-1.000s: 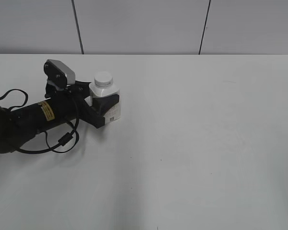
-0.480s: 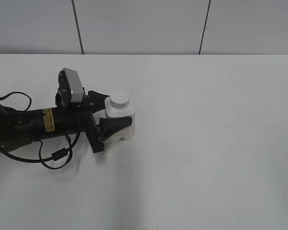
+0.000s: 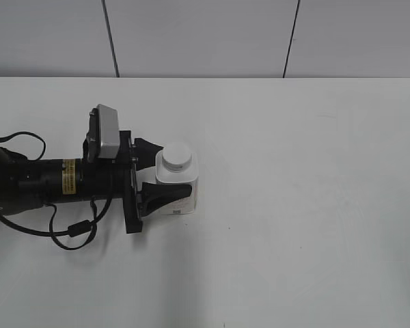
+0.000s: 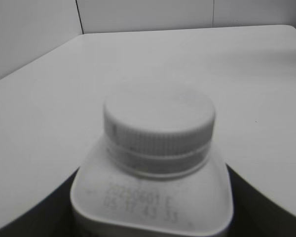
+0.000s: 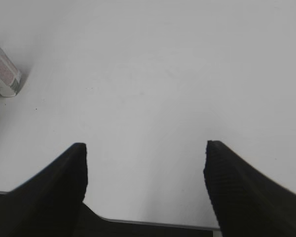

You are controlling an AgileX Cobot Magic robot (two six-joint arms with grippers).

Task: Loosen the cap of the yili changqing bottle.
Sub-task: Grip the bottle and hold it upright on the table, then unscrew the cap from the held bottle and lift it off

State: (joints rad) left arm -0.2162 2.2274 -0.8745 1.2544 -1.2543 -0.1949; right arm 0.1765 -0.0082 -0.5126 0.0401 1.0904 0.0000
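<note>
Shifted rightward and toward the table's near side since earlier frames: left gripper (image 3: pixel 169 179) clamped on the yili changqing bottle (image 3: pixel 181 193), upright left of centre on the white table (image 3: pixel 314 205); cap (image 4: pixel 159 125) on. Step: holding the body steady. Right gripper (image 5: pixel 145 163), gaping and empty, must next descend on the cap and twist.

The bottle (image 4: pixel 153 197) is cut off below its shoulders in the left wrist view, its printed code (image 4: pixel 138 208) blurred; the left claw's (image 3: pixel 165 171) far finger is partly hidden behind it.
</note>
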